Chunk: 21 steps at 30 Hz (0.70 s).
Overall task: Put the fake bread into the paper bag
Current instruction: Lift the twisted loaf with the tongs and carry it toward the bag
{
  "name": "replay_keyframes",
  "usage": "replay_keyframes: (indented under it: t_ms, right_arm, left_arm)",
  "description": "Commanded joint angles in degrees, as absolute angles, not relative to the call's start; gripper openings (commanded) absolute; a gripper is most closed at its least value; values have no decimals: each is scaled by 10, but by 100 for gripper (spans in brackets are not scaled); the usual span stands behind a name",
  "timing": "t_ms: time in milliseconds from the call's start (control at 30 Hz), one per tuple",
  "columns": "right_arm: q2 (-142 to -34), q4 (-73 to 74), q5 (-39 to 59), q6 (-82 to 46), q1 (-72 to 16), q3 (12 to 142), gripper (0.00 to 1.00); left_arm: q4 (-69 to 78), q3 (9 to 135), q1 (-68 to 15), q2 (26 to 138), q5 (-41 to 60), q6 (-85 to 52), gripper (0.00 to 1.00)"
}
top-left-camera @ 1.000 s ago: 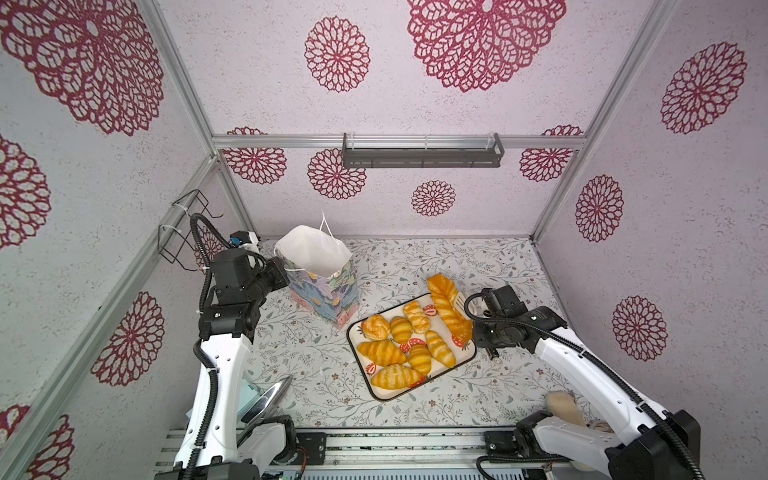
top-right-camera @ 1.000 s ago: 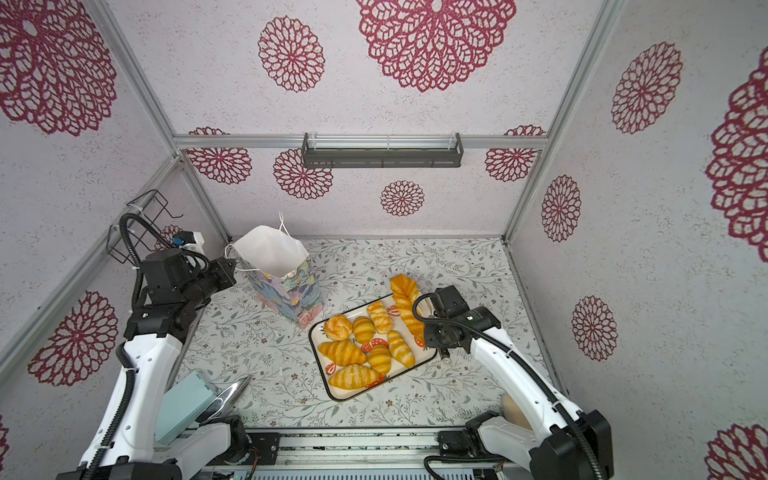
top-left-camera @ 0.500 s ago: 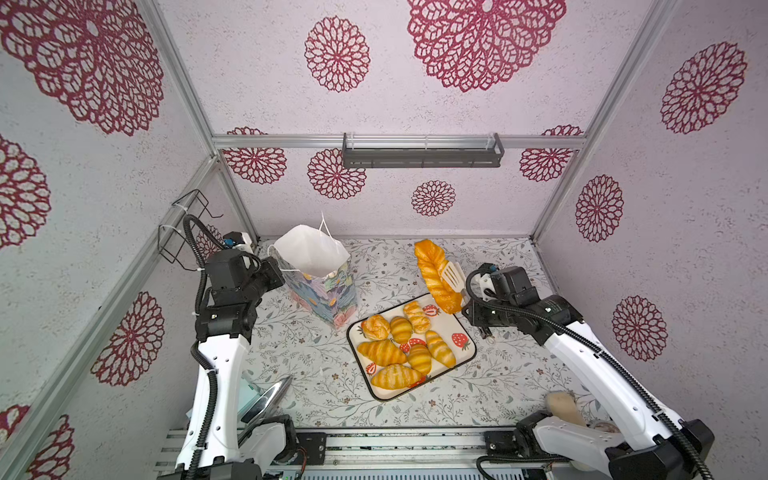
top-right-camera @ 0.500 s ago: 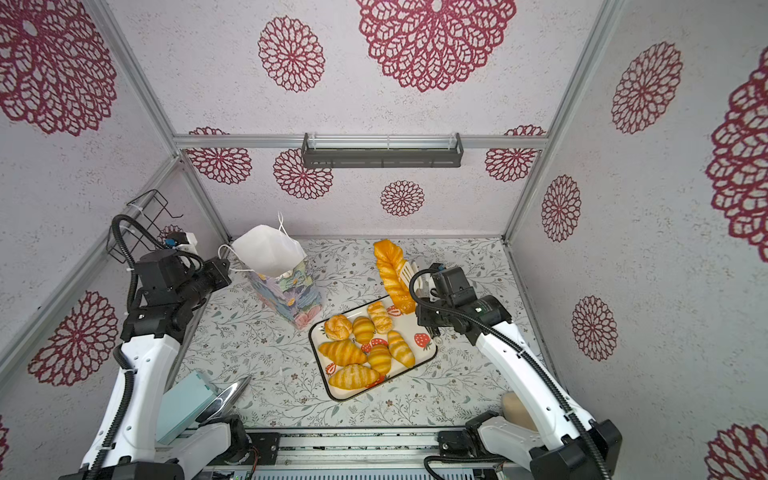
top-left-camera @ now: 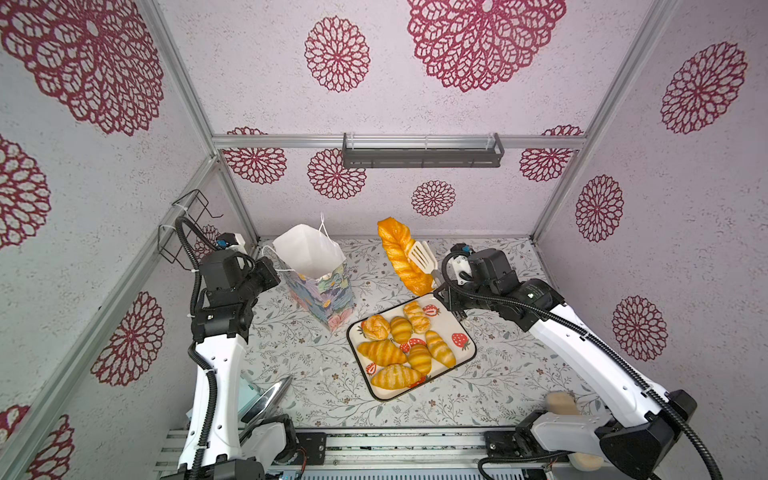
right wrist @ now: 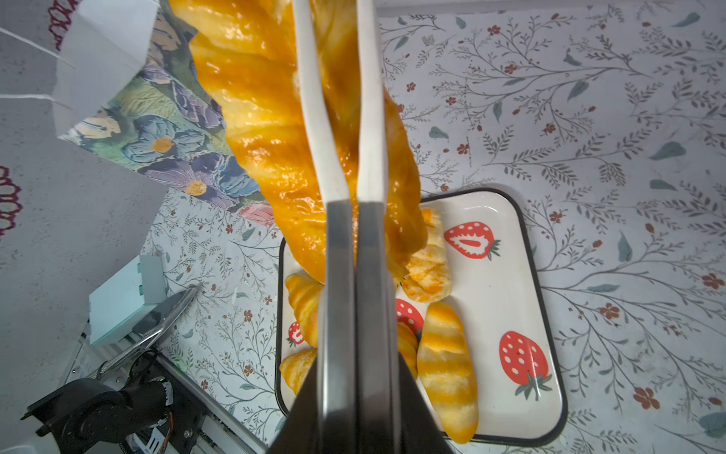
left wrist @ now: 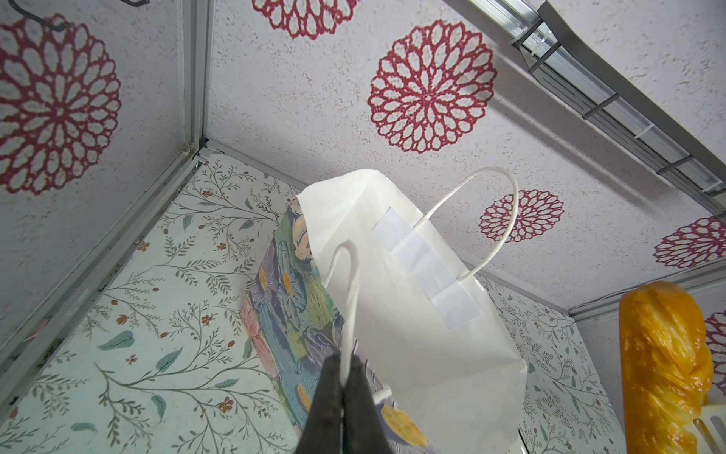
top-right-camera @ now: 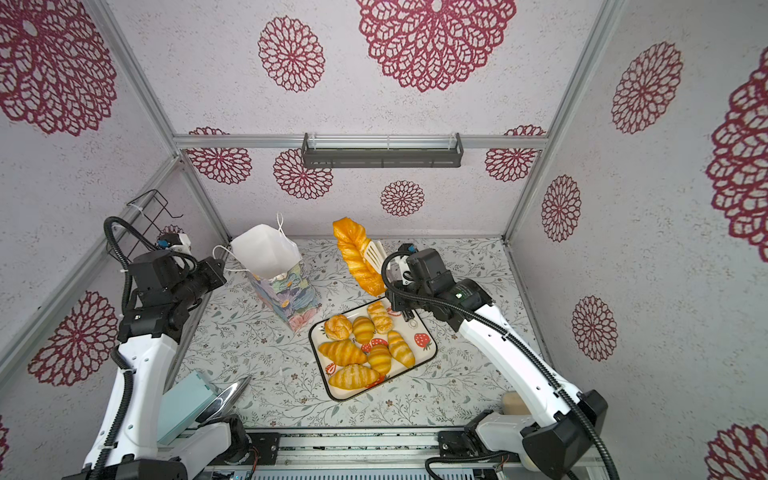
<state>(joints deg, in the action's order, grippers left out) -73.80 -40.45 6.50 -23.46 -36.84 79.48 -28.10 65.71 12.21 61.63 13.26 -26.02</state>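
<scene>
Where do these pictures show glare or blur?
Right wrist view: white glare on the glossy plaited loaf; the right pincer, shut on the white tongs, is blurred close to the lens. Left wrist view: the left pincer is blurred too, the paper bag sharp. Both top views: even light, sharp.

We see a booth closed on three sides by pale, rough-textured walls [top-left-camera: 395,104], printed with dark red lace-like flower medallions [top-left-camera: 486,37] of several sizes. Aluminium posts [top-left-camera: 183,91] run up the two back corners, and a horizontal aluminium bar [top-left-camera: 282,142] crosses the back wall. On that bar we find a long dark grey shelf [top-left-camera: 422,151], and on the left wall a black wire rack [top-left-camera: 189,224]. The counter [top-left-camera: 299,345] wears a cream covering of grey-green sprigs and small reddish flowers. A metal rail [top-left-camera: 399,444] lies along its near edge. The light is even.
</scene>
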Motion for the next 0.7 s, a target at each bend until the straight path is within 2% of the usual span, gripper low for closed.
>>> replay_keyframes:
  t_ms: [0,667]
  right_arm:
    - [-744,-343,65,-225,-384,846,21]
    - [-888,-333,69,-190,-459,1046,21]
  left_arm:
    - [-261,650,126,616,148,-265,0]
    - [-252,642,126,615,173,-269,0]
